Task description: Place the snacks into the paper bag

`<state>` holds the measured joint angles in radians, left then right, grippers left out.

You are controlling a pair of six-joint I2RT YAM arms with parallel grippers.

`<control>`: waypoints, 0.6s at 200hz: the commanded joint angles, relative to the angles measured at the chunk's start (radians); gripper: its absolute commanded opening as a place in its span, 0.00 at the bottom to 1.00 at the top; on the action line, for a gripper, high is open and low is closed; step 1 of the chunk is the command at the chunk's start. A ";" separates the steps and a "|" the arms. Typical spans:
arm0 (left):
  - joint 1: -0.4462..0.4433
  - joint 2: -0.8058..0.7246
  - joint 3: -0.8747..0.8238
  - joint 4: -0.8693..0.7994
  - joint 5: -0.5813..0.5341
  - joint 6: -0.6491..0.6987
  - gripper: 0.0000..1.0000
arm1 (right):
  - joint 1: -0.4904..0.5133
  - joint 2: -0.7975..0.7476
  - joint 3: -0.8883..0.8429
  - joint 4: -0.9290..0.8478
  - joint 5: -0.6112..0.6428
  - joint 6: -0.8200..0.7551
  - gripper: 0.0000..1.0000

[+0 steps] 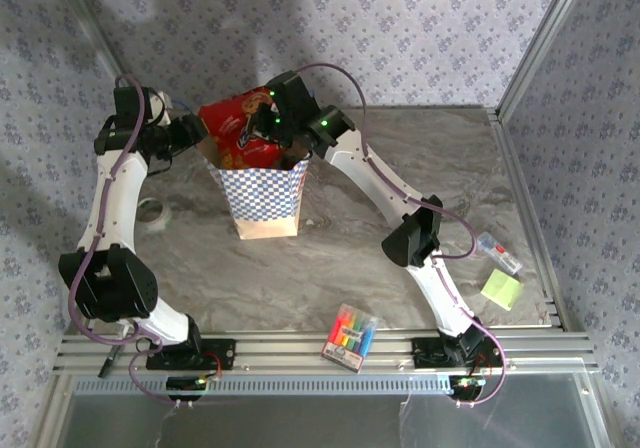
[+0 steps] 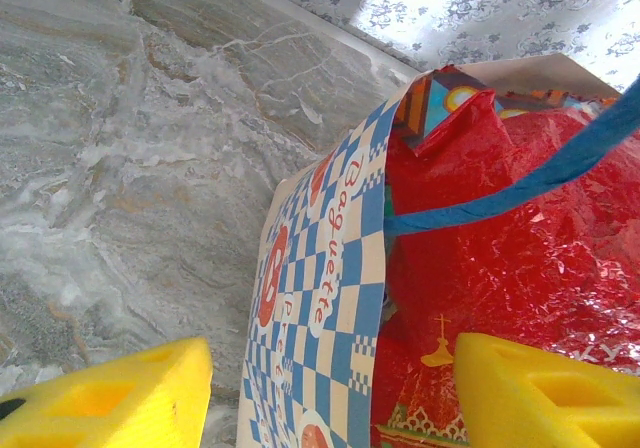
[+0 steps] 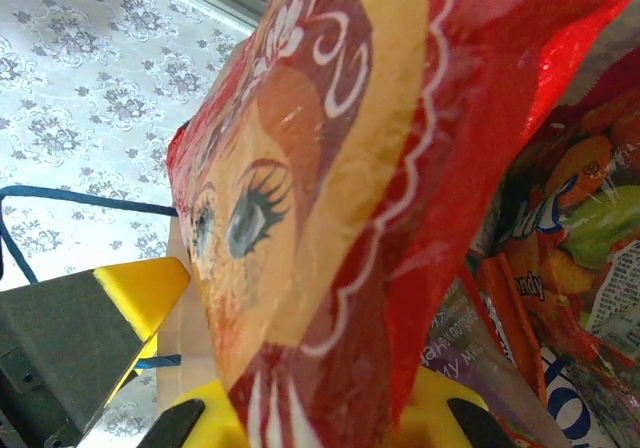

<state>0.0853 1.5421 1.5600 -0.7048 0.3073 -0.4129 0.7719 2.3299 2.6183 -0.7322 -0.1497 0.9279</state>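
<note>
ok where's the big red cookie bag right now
In the top view the red cookie bag sticks out of the paper bag at the far left-centre of the table, pinched by the right gripper, with the left gripper open at the rim.

Both arms stretch forward, wrists angled inward. The left gripper [image 1: 196, 138] holds its jaws apart; the right gripper [image 1: 289, 146] is clamped on the red cookie bag [image 1: 232, 120].

Red script "Baguette" on the white strip of the paper bag [image 2: 300, 298], a second red word below it cut off, "ndy" fragment on an orange packet [image 3: 560, 228], remaining packet lettering illegible
</note>
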 commanded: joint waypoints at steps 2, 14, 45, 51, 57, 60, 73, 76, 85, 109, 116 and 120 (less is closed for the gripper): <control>0.008 0.001 0.009 0.016 0.026 -0.009 0.65 | -0.003 -0.072 -0.037 0.048 -0.019 -0.002 0.00; 0.008 0.002 0.009 0.016 0.026 -0.009 0.65 | -0.004 -0.092 -0.074 0.061 -0.009 -0.004 0.00; 0.008 0.012 0.019 0.006 0.026 -0.003 0.65 | -0.002 -0.136 -0.115 0.082 0.032 -0.057 0.00; 0.008 0.016 0.022 0.003 0.028 -0.004 0.65 | -0.003 -0.141 -0.117 0.079 0.037 -0.059 0.00; 0.008 0.018 0.024 0.003 0.030 -0.007 0.65 | -0.006 -0.146 -0.120 0.079 0.038 -0.061 0.00; 0.007 0.019 0.025 0.004 0.032 -0.009 0.65 | -0.006 -0.148 -0.120 0.076 0.039 -0.061 0.00; 0.006 0.022 0.028 0.004 0.038 -0.013 0.65 | -0.011 -0.157 -0.133 0.083 0.038 -0.061 0.00; 0.007 0.021 0.028 0.006 0.039 -0.014 0.65 | -0.012 -0.159 -0.139 0.085 0.036 -0.062 0.00; 0.005 0.020 0.026 0.006 0.038 -0.016 0.65 | -0.018 -0.163 -0.152 0.092 0.031 -0.060 0.00; 0.004 0.019 0.029 0.003 0.039 -0.018 0.65 | -0.033 -0.167 -0.181 0.104 0.006 -0.037 0.00; 0.003 0.018 0.031 0.000 0.038 -0.017 0.65 | -0.035 -0.164 -0.183 0.094 0.004 -0.032 0.00; 0.004 0.019 0.032 0.000 0.037 -0.017 0.65 | -0.036 -0.163 -0.182 0.086 0.005 -0.030 0.01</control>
<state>0.0853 1.5604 1.5604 -0.7055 0.3241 -0.4206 0.7597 2.2429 2.4329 -0.7166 -0.1402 0.8906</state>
